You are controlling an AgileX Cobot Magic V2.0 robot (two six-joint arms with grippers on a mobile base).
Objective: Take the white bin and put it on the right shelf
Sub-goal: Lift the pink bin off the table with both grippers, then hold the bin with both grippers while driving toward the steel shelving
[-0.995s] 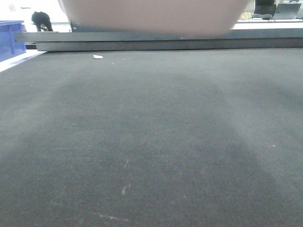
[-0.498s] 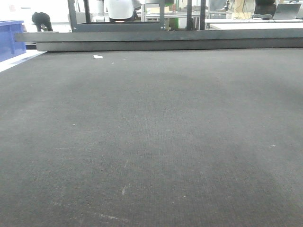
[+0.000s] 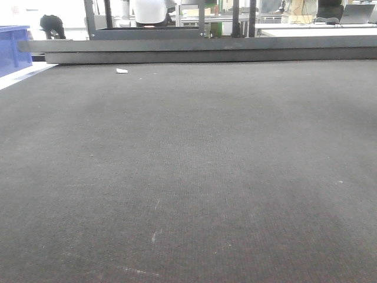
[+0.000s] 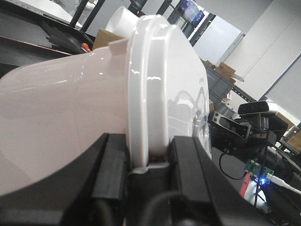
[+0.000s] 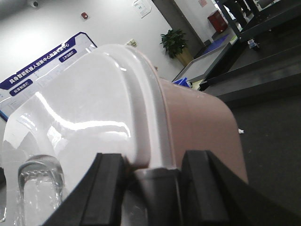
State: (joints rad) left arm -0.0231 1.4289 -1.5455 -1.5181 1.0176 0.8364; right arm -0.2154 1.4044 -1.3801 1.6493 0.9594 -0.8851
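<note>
While left tool (image 4: pixel 149 162) and right tool (image 5: pixel 155 176) clamp the lid rim at opposite ends, you hold the white bin (image 4: pixel 61 108) clear of the counter (image 3: pixel 188 177). Move both arms level, at equal pace, toward the right shelf, which is not identifiable here.

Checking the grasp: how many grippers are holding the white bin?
2: left gripper astride the white bin's lid rim in its wrist view, right gripper likewise in its own.

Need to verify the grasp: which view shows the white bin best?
Right wrist view: the white bin shows lid, rim and pinkish body, rim inside the right end effector. Left wrist view: closer, mostly body and lid, rim a narrow band, inside the left end effector. Front view: no bin.
</note>
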